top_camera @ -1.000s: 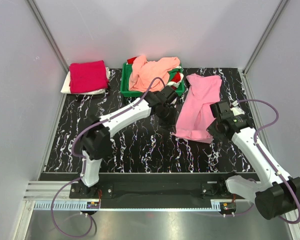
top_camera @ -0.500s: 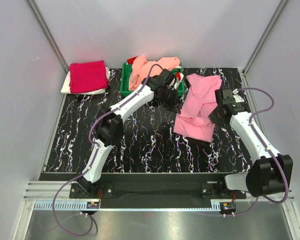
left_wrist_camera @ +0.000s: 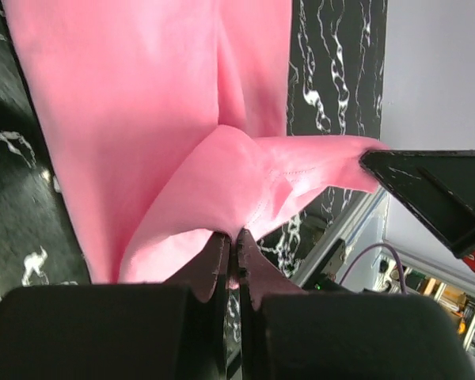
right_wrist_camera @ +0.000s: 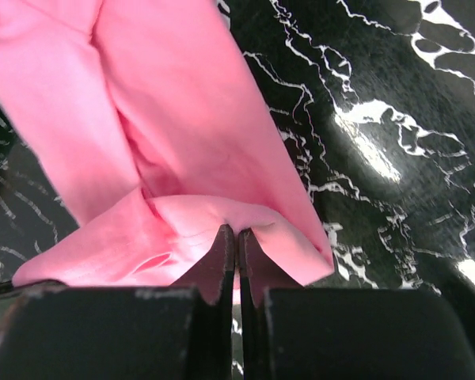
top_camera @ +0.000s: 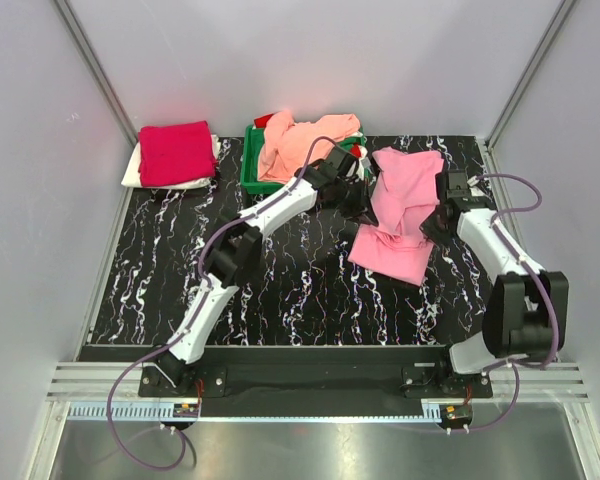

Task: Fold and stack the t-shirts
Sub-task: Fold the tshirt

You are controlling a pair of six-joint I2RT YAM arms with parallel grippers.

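From above only: shows pink t-shirt (top_camera: pixel 400 200) on table (top_camera: pixel 280 280), right of green tray (top_camera: pixel 246 172), near end doubled over. Left wrist: shows left gripper (left_wrist_camera: pixel 233 237) pinched shut on a raised fold. Right wrist: shows right gripper (right_wrist_camera: pixel 236 233) clamped on smooth, lightly creased pink fabric.

Green tray (top_camera: pixel 248 168) just behind left claw (top_camera: pixel 364 192).

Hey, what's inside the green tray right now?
A peach-salmon t-shirt fills the green tray, with a red scrap peeking out behind it. Anything beneath is covered.
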